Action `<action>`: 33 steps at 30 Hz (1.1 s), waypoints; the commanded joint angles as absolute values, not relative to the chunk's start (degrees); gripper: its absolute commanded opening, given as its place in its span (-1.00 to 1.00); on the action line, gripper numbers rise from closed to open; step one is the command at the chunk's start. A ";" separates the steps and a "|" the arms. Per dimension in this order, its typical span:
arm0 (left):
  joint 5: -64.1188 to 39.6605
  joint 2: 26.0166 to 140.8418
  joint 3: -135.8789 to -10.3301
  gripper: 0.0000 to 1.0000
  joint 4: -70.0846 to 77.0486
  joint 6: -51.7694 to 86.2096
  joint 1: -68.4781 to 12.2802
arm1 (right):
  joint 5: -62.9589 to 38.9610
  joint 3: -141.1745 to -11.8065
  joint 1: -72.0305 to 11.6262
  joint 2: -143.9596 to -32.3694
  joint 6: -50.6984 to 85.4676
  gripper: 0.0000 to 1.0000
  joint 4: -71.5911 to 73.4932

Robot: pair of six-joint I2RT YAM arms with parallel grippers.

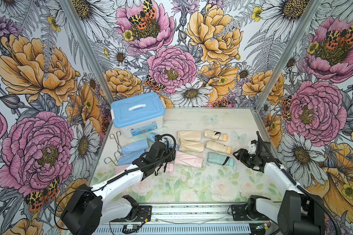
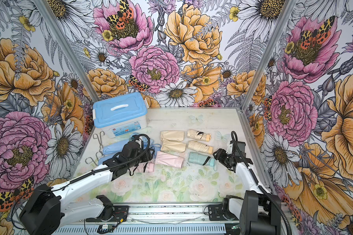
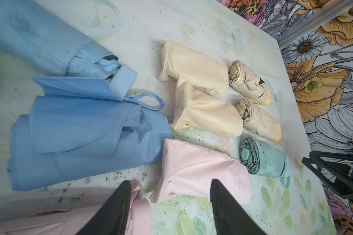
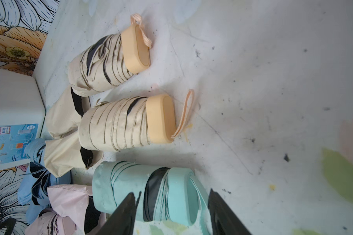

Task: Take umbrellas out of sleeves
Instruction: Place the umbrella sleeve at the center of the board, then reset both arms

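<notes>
Left gripper point(image 3: 170, 184), jaws spread and empty, hovers above pink umbrella point(image 3: 140, 211) and pink sleeve point(image 3: 202, 173), centre of both top views; right gripper point(image 4: 171, 192), jaws likewise apart, sits just beside mint-green umbrella point(image 4: 126, 183), right of centre.

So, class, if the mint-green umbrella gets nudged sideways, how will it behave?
The mint-green umbrella would probably slide or rock rather than roll far: its handle looks oval. Its black strap wraps it, so it should stay bundled. The loose wrist loop may snag.
</notes>
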State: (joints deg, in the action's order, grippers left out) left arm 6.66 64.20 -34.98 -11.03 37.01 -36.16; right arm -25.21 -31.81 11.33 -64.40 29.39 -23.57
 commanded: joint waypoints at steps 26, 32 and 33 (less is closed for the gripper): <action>40.77 36.60 -26.26 0.79 -7.64 16.36 -24.13 | -0.52 -42.81 4.77 -58.53 17.98 0.83 -19.90; 43.54 34.69 -18.63 0.80 7.04 10.21 -22.38 | 5.31 -38.04 2.91 -59.28 15.74 0.89 -8.64; 43.87 35.31 -17.33 0.80 10.32 8.73 -22.19 | 6.08 -36.94 2.57 -59.60 15.13 0.90 -5.94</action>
